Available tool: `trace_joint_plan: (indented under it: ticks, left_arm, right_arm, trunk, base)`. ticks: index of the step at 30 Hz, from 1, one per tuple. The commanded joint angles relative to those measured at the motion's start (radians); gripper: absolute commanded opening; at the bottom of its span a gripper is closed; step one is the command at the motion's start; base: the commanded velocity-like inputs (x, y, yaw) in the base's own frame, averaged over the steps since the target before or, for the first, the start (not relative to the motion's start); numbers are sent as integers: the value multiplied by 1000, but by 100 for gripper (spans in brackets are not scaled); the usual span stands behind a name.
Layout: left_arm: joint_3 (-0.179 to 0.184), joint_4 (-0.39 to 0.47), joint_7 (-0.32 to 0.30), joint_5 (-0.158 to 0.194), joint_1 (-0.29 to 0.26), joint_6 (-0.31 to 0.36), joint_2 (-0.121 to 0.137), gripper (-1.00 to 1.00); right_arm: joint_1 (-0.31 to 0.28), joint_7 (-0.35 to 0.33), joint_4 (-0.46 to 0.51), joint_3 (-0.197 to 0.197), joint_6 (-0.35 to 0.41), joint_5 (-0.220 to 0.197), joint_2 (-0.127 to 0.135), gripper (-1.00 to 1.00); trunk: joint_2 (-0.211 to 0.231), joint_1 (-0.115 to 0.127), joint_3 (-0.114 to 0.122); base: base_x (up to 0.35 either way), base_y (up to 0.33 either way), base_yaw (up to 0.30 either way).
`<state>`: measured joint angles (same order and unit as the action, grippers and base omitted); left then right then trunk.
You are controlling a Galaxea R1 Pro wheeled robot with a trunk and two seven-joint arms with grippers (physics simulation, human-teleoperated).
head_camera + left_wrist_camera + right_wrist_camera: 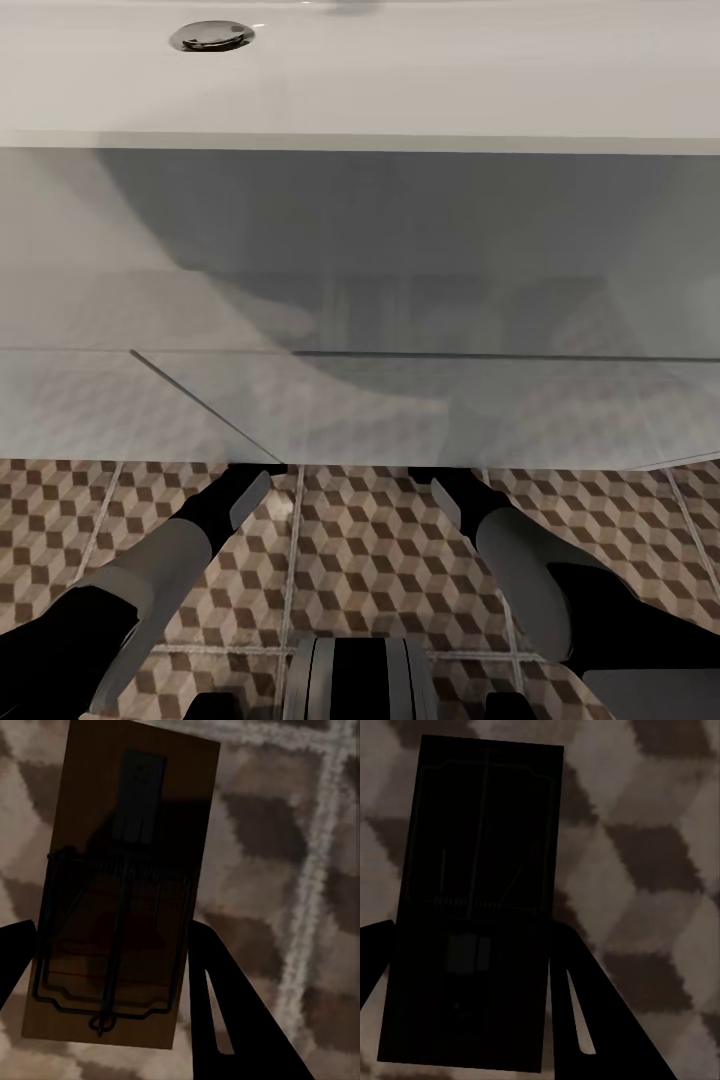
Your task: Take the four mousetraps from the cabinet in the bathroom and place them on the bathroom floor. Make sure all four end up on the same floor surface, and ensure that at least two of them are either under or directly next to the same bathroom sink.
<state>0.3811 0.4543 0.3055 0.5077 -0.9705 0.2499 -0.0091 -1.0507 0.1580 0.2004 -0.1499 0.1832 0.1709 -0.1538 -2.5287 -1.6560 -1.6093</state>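
Flat brown wooden mousetrap [120, 892] (wire-sprung) in left gripper [112, 960], darker slab [472, 907] in right gripper [472, 967], above cube-patterned tiles [380, 560].

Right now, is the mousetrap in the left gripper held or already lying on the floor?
Held, it seems: the mousetrap sits between the left gripper's dark fingers, the patterned floor tiles blurred behind it. Whether it touches them, cannot tell.

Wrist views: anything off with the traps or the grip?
Nothing stands out. Each gripper, left and right, holds a mousetrap flat between its fingers above the tiled floor, wires intact. The right one just renders very dark.
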Motion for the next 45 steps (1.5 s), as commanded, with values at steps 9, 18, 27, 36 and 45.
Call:
trace_joint_plan:
  ticks: [9, 18, 27, 36, 45]
  left_arm:
    - [8, 6, 7, 9, 0, 3, 1, -100]
    - [7, 17, 3, 11, 0, 5, 2, -100]
    - [7, 18, 3, 11, 0, 5, 3, -100]
    - [7, 18, 2, 11, 0, 5, 2, -100]
    - [7, 18, 3, 11, 0, 5, 1, -100]
  right_arm:
    - [-1, 0, 3, -8, 5, 7, 0, -100]
    - [-1, 0, 4, -8, 5, 7, 0, -100]
    - [-1, 0, 4, -7, 5, 7, 0, -100]
    - [-2, 0, 4, -7, 5, 7, 0, -100]
    - [-2, 0, 4, -7, 5, 7, 0, -100]
  trunk:
    - [0, 0, -1]
    - [0, 0, -1]
    - [-1, -2, -16]
    - [-2, -3, -31]
    - [-2, -3, -31]
  base:
    - [0, 0, 0]
    - [0, 0, 0]
    - [0, 0, 0]
    - [0, 0, 0]
    - [0, 0, 0]
